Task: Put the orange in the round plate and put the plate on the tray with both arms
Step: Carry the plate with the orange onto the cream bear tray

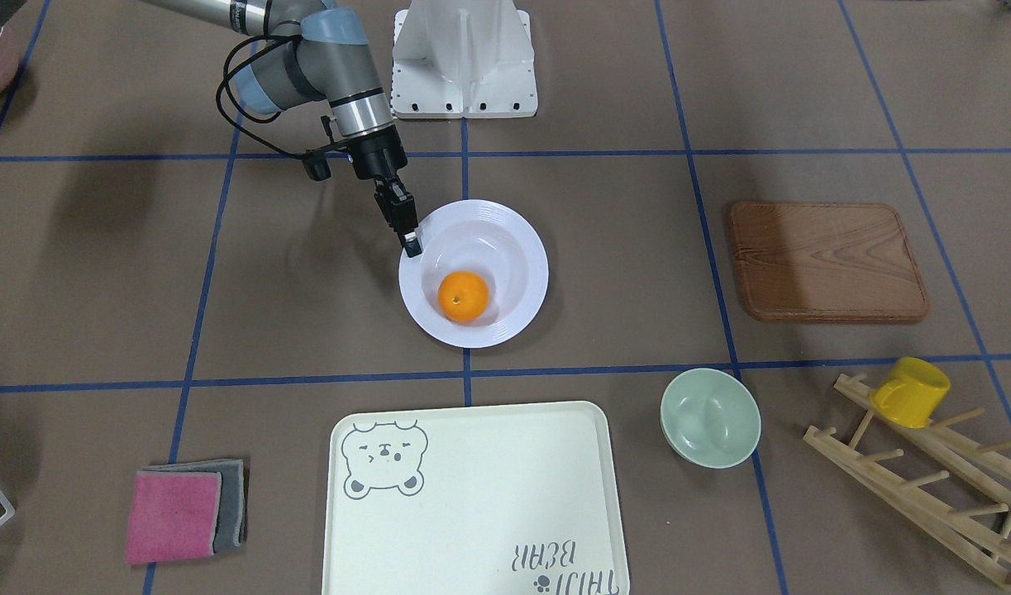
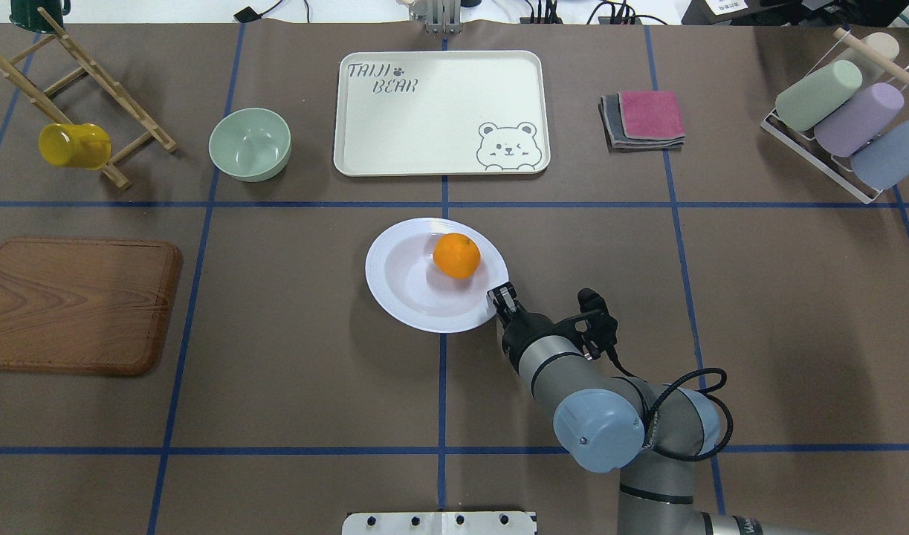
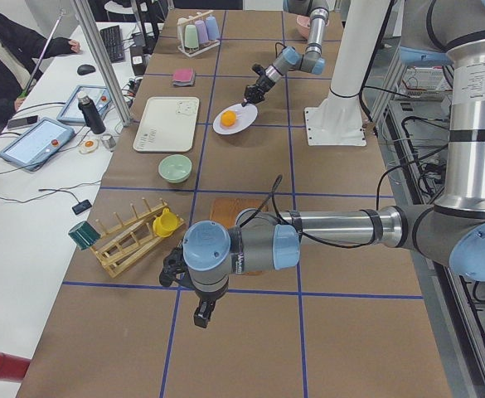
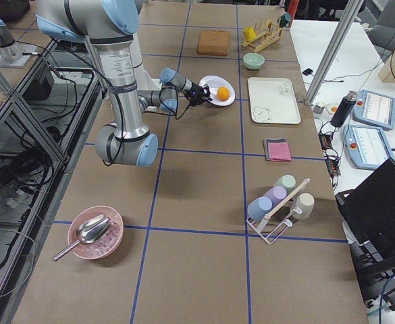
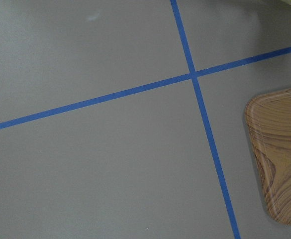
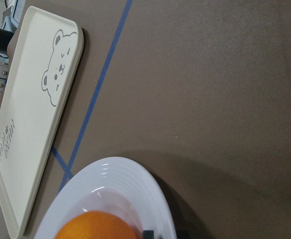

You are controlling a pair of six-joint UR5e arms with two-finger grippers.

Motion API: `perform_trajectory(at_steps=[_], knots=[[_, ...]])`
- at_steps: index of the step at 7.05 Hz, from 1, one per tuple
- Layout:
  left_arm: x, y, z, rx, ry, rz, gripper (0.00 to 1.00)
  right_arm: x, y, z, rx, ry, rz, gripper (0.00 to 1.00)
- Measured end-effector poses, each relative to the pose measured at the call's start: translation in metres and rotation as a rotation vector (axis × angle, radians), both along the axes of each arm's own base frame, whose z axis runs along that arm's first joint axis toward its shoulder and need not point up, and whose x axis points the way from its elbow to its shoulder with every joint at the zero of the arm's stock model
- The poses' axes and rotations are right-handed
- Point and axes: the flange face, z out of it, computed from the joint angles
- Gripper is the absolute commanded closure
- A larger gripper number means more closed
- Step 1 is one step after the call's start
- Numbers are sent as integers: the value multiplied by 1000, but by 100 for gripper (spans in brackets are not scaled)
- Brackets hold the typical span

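My right tool [image 2: 501,297] is sitting at the plate [image 2: 380,267] rim, grip unclear | tray [image 2: 439,111] lying beyond plate | left tool [image 3: 202,313] far off, state unclear

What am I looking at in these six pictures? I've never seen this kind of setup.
This is a two-armed robot at a taped table. The pictures come from across the table, over the robot's shoulders, each table end, and a camera on each wrist. The orange lies in the round plate; the tray beyond is bare. The right end effector is at the plate's rim; whether it pinches it, I cannot tell. The left end effector hangs apart, near the wooden board, and shows only from the side. Also there: a green bowl, a yellow mug, folded cloths.
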Motion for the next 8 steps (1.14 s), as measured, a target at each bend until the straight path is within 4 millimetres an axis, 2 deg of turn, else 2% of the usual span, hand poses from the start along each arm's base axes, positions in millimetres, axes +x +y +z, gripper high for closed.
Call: perform_trajectory(at_steps=[2, 5, 7, 8], knots=[[0, 0, 0, 1, 0, 0, 1, 15, -6, -8, 70, -53, 77, 100], [0, 0, -1, 2, 11, -2, 1, 28, -18, -16, 143, -18, 208, 100], [1, 0, -1, 3, 13, -2, 1, 35, -48, -27, 145, -23, 274, 100], [0, 0, -1, 4, 14, -2, 1, 32, -73, -30, 134, -22, 312, 100]])
